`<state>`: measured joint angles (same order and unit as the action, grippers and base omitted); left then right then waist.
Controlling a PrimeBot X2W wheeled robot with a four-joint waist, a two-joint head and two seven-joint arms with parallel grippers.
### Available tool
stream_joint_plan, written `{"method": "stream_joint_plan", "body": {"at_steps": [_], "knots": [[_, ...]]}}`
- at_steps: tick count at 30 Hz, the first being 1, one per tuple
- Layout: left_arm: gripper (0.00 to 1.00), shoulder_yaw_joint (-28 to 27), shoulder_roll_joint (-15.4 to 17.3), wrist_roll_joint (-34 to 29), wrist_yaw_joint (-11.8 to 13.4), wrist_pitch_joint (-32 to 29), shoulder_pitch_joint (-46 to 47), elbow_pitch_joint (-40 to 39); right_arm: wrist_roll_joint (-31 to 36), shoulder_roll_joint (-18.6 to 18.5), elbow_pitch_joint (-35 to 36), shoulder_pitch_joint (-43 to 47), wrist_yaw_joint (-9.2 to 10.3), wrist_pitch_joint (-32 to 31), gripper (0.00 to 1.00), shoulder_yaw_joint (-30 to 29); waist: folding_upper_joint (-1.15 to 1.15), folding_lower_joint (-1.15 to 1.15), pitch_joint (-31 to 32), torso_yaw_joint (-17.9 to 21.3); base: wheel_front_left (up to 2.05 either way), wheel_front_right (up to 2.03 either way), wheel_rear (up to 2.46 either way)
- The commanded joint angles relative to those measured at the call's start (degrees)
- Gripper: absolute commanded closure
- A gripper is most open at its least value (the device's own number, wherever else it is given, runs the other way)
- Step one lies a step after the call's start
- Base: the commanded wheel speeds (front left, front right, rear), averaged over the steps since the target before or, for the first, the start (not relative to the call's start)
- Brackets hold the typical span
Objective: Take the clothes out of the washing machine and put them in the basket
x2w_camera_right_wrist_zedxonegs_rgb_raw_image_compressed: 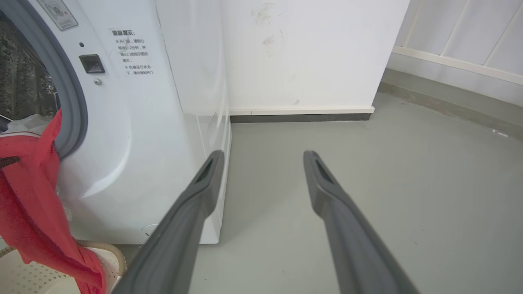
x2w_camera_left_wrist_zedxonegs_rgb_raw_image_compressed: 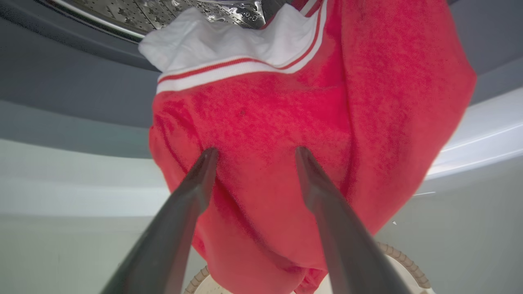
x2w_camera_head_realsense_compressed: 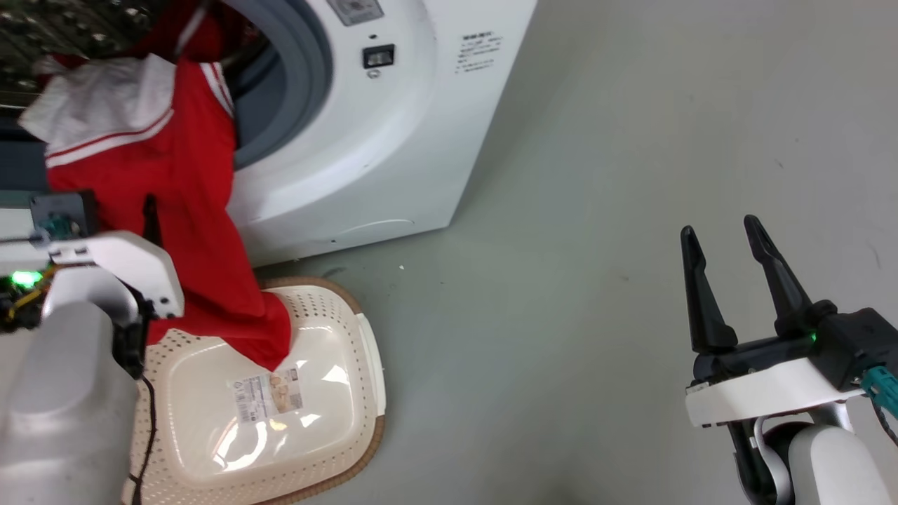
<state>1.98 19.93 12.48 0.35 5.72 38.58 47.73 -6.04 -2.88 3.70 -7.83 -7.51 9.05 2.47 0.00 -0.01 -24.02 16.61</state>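
**Get a firm bite on the hanging cloth before pulling it clear**

At the far left, the left gripper (x2w_camera_left_wrist_zedxonegs_rgb_raw_image_compressed: pixel 255 153) has its two fingers spread wide. The tips rest against the red cloth without pinching it, so it has hold of nothing yet. The clothes (x2w_camera_head_realsense_compressed: pixel 175 196) hang as one long red drape. The white-striped upper end lies over the lip of the drum (x2w_camera_left_wrist_zedxonegs_rgb_raw_image_compressed: pixel 163 12), and the lower tip dips into the basket (x2w_camera_head_realsense_compressed: pixel 375 379), just above the paper label (x2w_camera_head_realsense_compressed: pixel 266 396). More red shows deeper in the opening; I cannot tell whether that is the same garment or another one.

The step in hand looks like the grasp. The fingers should push a little further in, so that a thick fold sits between them, and then squeeze. A bite on the surface layer alone is likely to slip. The pull should then come toward the near side, away from the washing machine (x2w_camera_head_realsense_compressed: pixel 393 140), so the striped end slides off the grey ring instead of catching on it. After that the cloth can be lowered straight into the basket just below.

At the far right, the right gripper (x2w_camera_head_realsense_compressed: pixel 719 231) is open and empty over bare floor, well apart from the work.
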Motion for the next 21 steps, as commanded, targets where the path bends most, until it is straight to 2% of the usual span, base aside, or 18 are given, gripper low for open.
{"method": "stream_joint_plan", "body": {"at_steps": [1,5,10,14,15,17,18,21], "knots": [[0.0,0.4,0.9,-0.3,-0.5,-1.4,2.0,1.0,-0.7,0.0,-0.3,-1.0,0.04,0.6,0.0,0.0,0.0,0.01,-1.8,1.8,0.0,0.0,0.0],[0.0,1.1,3.3,-0.8,-1.3,-6.9,5.9,4.7,-1.5,0.0,-1.7,-1.6,0.05,1.5,0.0,-0.1,0.0,0.01,-3.7,3.3,0.0,0.0,0.0],[0.0,2.0,5.3,-1.1,-2.3,-9.9,8.3,7.2,-2.2,0.0,-3.2,-2.5,0.05,2.6,0.0,0.4,0.0,0.01,-5.1,4.4,0.0,0.0,0.0],[0.0,2.6,5.6,-1.2,-2.1,-10.7,10.0,8.4,-2.4,0.0,-4.0,-3.0,0.05,3.2,0.0,0.6,0.0,0.01,-5.2,4.5,0.0,0.0,0.0],[0.13,2.5,5.5,-0.9,-2.2,-10.5,10.2,8.6,-2.5,0.0,-4.3,-3.1,0.05,3.3,0.0,0.6,0.0,0.01,-5.2,4.5,0.0,0.0,0.0],[0.68,2.5,5.2,-0.7,-2.2,-9.4,10.2,8.8,-2.5,0.0,-4.7,-3.2,0.05,3.4,0.0,0.5,0.0,0.01,-4.9,4.2,0.0,0.0,0.0],[1.0,2.4,5.0,-0.4,-2.2,-8.8,10.1,8.8,-2.4,0.0,-4.8,-3.3,0.05,3.4,0.0,0.4,0.0,0.01,-4.7,4.1,0.0,0.0,0.0],[1.0,2.4,4.5,-0.1,-1.9,-6.4,9.6,8.5,-2.0,0.0,-5.1,-3.4,0.05,3.4,0.0,0.3,0.0,0.01,-4.1,3.6,0.0,0.0,0.0]]}}
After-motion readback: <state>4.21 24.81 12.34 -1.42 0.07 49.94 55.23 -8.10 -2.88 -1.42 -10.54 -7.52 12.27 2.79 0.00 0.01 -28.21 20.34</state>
